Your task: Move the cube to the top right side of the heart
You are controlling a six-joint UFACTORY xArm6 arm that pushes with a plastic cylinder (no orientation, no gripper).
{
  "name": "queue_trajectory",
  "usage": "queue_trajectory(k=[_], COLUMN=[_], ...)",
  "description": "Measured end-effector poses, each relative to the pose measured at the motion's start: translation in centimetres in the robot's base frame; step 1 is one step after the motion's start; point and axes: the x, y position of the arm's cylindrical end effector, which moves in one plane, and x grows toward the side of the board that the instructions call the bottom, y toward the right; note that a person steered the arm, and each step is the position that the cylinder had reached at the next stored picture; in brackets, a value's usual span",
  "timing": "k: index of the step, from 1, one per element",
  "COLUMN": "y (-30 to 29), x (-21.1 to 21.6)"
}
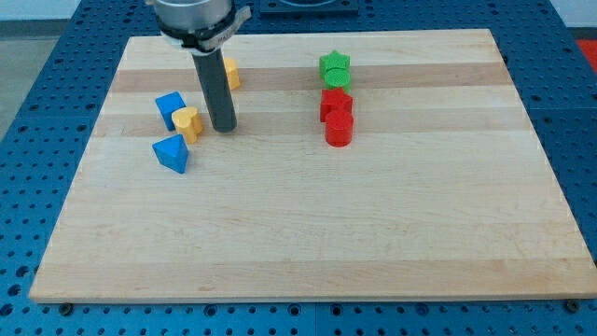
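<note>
A blue cube [170, 108] sits on the wooden board [308, 224] at the view's left. A yellow heart [187, 122] touches its lower right side. My tip [224, 128] rests on the board just right of the heart, a small gap away from it. The cube lies to the upper left of the heart.
A blue wedge-shaped block [172, 153] lies just below the heart. A yellow block [231, 72] is partly hidden behind the rod. A green star [335, 67] stands above a red block [336, 103] and a red cylinder [338, 132] right of centre.
</note>
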Motion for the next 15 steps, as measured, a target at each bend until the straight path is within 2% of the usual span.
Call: queue_trajectory(k=[1, 4, 7, 10, 15], y=[0.0, -4.5, -10.1, -10.4, -8.4], x=[-2.8, -6.0, -6.1, -3.5, -3.0])
